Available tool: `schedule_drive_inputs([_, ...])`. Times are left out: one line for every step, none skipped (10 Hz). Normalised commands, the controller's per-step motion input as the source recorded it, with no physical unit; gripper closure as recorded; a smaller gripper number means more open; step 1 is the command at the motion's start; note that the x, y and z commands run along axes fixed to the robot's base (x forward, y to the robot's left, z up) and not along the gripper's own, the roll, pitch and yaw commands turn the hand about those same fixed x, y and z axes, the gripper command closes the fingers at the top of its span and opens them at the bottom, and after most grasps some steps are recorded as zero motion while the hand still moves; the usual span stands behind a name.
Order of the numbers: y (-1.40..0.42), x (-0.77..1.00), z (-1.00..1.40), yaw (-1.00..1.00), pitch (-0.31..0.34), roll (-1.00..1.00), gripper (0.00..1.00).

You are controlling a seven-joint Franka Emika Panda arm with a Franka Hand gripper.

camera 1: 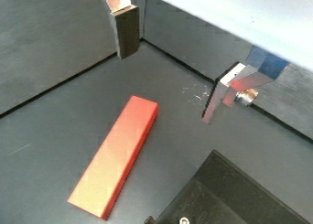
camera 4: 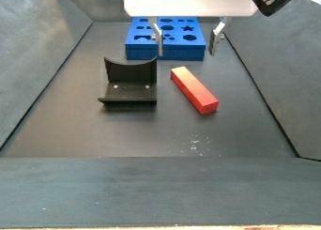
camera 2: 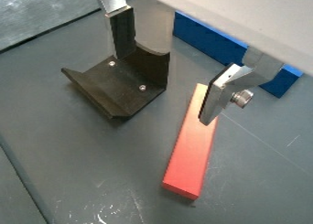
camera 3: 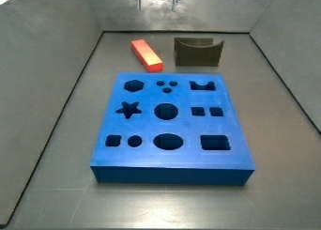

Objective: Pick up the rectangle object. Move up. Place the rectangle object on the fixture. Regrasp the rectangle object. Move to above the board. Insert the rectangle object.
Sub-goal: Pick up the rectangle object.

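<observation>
The rectangle object (camera 3: 148, 53) is a long red-orange block lying flat on the dark floor, beside the fixture (camera 3: 198, 52) and behind the blue board (camera 3: 170, 121). In both wrist views the block (camera 1: 116, 154) (camera 2: 193, 145) lies below the gripper (camera 1: 171, 68) (camera 2: 169, 68) and apart from it. The gripper is open and nothing sits between its silver fingers (camera 1: 126, 31). In a side view the gripper (camera 4: 189, 41) hangs high above the floor. The fixture (camera 2: 116, 86) stands close by one finger.
Grey walls enclose the floor on all sides (camera 3: 75, 84). The board has many shaped cut-outs, among them a star (camera 3: 127, 109) and a square (camera 3: 216, 142). A few white scratches mark the floor (camera 1: 196, 92) near the gripper.
</observation>
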Motion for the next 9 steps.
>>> schedule_drive_inputs([0.0, -0.37, -0.02, 0.0, -0.16, -0.07, 0.0])
schedule_drive_inputs([-0.07, -0.42, -0.32, 0.24, -0.229, -0.09, 0.0])
schedule_drive_inputs([-0.17, -0.32, -0.51, 0.47, -0.18, 0.0, 0.0])
schedule_drive_inputs([-0.24, -0.39, -0.57, 0.55, -0.237, 0.0, 0.0])
schedule_drive_inputs([-0.3, -0.26, -0.56, 0.53, -0.197, 0.0, 0.0])
schedule_drive_inputs([-0.32, -0.1, -0.57, 0.39, -0.037, 0.27, 0.0])
schedule_drive_inputs([-0.24, 0.0, -0.59, 0.29, 0.0, 0.13, 0.0])
schedule_drive_inputs([-0.17, 0.0, -0.66, 0.23, -0.011, 0.0, 0.0])
schedule_drive_inputs([-0.11, 0.0, -0.74, 0.17, -0.06, 0.0, 0.0])
